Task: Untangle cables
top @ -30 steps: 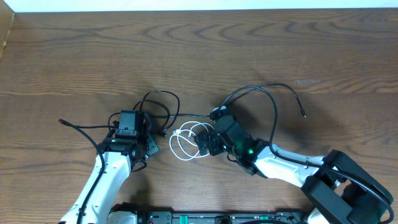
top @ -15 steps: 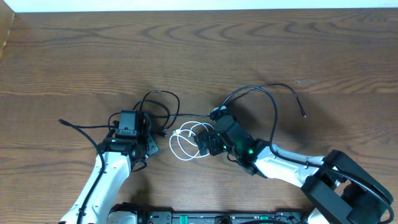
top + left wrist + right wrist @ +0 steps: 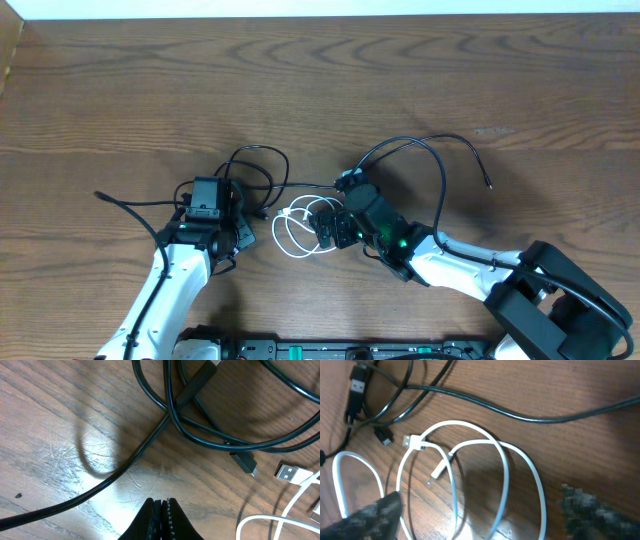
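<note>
A white cable (image 3: 297,228) lies in loose loops at the table's middle. In the right wrist view the white cable (image 3: 455,423) runs between the wide-apart fingers of my right gripper (image 3: 480,515), which stands open just above it without holding it. Black cables (image 3: 252,168) tangle to the left, and one long black cable (image 3: 440,170) arcs off to the right. My left gripper (image 3: 215,190) sits beside the black tangle. In the left wrist view my left gripper (image 3: 161,502) is shut on nothing, just short of the crossing black cables (image 3: 170,415).
A white USB plug (image 3: 290,472) and a small black plug (image 3: 245,462) lie loose on the wood near the tangle. A black cable end (image 3: 100,196) trails out to the left. The table's far edge (image 3: 320,12) runs along the top.
Almost nothing differs. The right gripper has shifted very slightly over the white loops, and the left arm and the cables have stayed put.
</note>
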Controlling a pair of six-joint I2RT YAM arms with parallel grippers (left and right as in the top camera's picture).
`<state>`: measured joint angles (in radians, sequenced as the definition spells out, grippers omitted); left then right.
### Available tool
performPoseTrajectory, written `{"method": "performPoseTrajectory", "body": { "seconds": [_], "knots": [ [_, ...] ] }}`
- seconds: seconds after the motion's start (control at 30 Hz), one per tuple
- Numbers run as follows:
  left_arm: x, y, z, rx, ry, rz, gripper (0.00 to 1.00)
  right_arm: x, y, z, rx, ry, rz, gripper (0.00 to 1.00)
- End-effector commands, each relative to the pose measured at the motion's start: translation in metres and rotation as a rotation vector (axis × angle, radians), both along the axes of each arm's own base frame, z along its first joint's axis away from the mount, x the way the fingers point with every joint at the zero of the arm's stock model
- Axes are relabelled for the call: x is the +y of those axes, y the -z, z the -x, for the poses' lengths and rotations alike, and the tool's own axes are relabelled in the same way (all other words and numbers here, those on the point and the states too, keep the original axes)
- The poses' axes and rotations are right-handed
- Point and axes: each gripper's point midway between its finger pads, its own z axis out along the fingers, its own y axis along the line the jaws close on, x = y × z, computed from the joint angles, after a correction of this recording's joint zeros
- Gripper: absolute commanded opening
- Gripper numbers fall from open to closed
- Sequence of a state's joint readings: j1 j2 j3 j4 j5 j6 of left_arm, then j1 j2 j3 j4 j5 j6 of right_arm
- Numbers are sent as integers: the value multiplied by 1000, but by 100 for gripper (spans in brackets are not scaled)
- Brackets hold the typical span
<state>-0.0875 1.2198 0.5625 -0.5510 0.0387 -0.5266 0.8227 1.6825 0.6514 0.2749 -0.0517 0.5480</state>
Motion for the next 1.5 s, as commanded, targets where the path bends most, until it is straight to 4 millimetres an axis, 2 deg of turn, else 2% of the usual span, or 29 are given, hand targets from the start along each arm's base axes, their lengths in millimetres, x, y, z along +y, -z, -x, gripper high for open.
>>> {"method": "performPoseTrajectory", "body": {
  "seconds": [0.0, 0.03, 0.07, 0.1, 0.13, 0.2, 0.23, 0.27, 0.3, 0.33, 0.53, 0.6, 0.8, 0.83, 0.93, 1.0, 1.07, 1.1, 1.27, 1.47],
  "knots": [
    [4, 1, 0, 0, -10, -16, 8, 8, -9, -4, -71, -60, -6, 60],
    [4, 1, 0, -2, -10, -16, 8, 12, -16, -5, -103, -88, -20, 42],
    [4, 1, 0, -3, -10, -16, 8, 16, -24, -6, -135, -113, -36, 34],
    [4, 1, 0, -3, -10, -16, 8, 21, -39, -9, -181, -124, -66, 13],
    [4, 1, 0, -3, -10, -16, 8, 22, -48, -10, -199, -123, -84, 9],
    [4, 1, 0, -3, -10, -16, 8, 24, -65, -11, -233, -124, -116, 8],
    [4, 1, 0, -2, -10, -15, 8, 25, -69, -11, -239, -124, -122, 13],
    [4, 1, 0, -2, -10, -15, 8, 26, -72, -9, -240, -132, -130, 22],
    [4, 1, 0, -2, -10, -15, 8, 28, -72, -6, -235, -148, -138, 30],
    [4, 1, 0, -1, -10, -15, 8, 32, -72, -1, -225, -172, -149, 33],
    [4, 2, 4, 14, -10, -17, 11, 53, -71, 30, -232, -327, -155, 43],
    [4, 2, 4, 14, -10, -17, 11, 57, -68, 36, -271, -361, -118, 46],
    [4, 2, 4, 15, -10, -17, 12, 54, -34, 34, -301, -301, 32, 56],
    [4, 2, 4, 17, -10, -17, 12, 53, -27, 33, -294, -297, 49, 55],
    [4, 2, 4, 17, -10, -17, 12, 53, -11, 36, -271, -303, 73, 46],
    [4, 2, 4, 17, -10, -17, 12, 53, -6, 35, -262, -297, 75, 30],
    [4, 2, 4, 17, -10, -17, 12, 52, -5, 31, -275, -281, 80, 7],
    [4, 2, 4, 17, -10, -17, 12, 51, -7, 28, -288, -264, 86, 1],
    [4, 2, 4, 18, -10, -17, 12, 29, -33, 1, -394, -101, 152, 1],
    [4, 2, 4, 17, -10, -17, 13, -8, -44, -3, -385, -29, 277, 1]
  ]
}}
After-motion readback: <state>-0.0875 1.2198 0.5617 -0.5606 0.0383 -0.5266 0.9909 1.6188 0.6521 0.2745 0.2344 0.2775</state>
